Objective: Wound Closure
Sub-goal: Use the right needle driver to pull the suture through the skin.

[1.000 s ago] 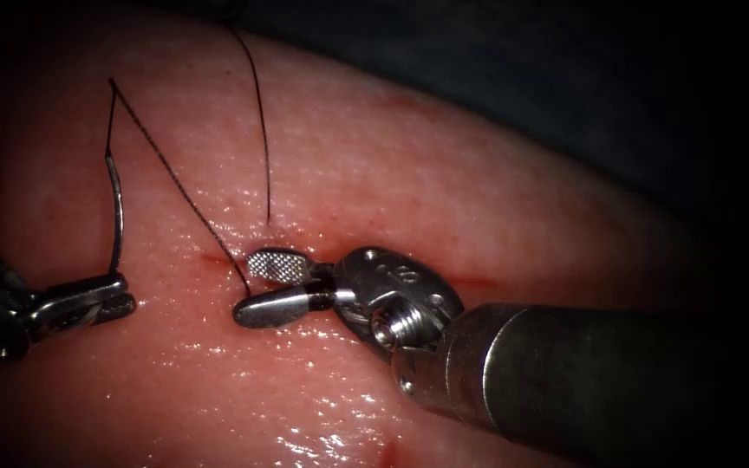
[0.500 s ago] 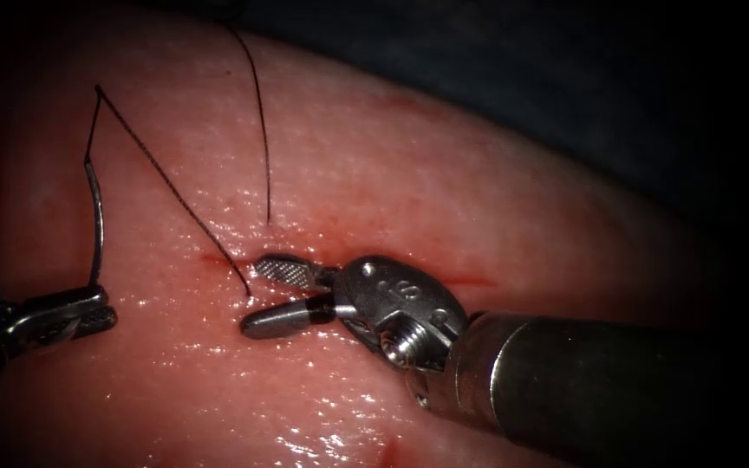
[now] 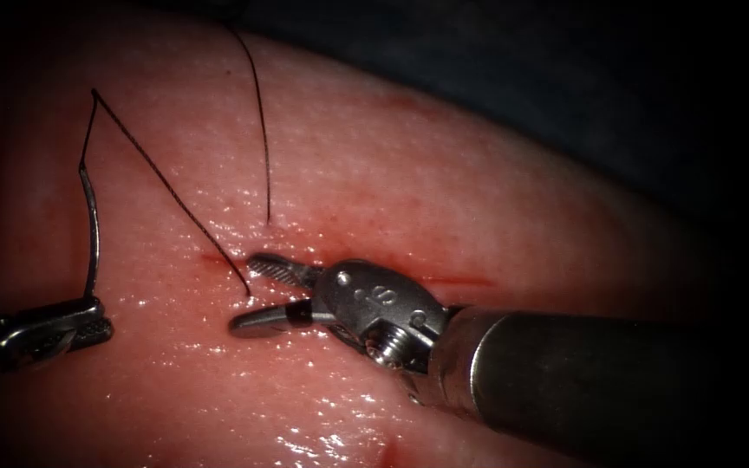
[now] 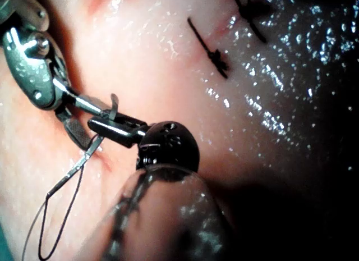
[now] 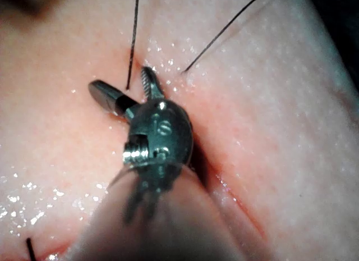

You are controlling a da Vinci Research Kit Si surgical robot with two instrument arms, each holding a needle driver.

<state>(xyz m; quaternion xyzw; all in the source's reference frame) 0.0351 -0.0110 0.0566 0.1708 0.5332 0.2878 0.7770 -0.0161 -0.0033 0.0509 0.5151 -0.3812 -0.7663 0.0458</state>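
At the left of the endoscope view, my left tool [image 3: 88, 319] is shut on the curved needle [image 3: 93, 234] near its pointed end. The needle stands free of the tissue [image 3: 444, 191], beyond the left end of the cut [image 3: 465, 281]. Thread [image 3: 166, 186] runs from the needle's top end down into the tissue at the cut. My right tool [image 3: 243, 293] is open, its jaws on either side of that entry point and holding nothing. A second strand [image 3: 263, 130] rises from the cut. The wrist views show the held needle [image 4: 114, 104] and the open right tool [image 5: 119, 78] around the thread [image 5: 133, 42].
Red fluid [image 3: 331, 243] wets the tissue around the cut. Two finished dark stitches [image 4: 216, 56] lie further along the tissue in the left wrist view. The right tool's thick shaft [image 3: 582, 381] crosses the lower right of the endoscope view.
The left tool has carried the needle leftward, drawing the thread with it. The right tool shifted slightly left and turned its wrist, jaws still open.
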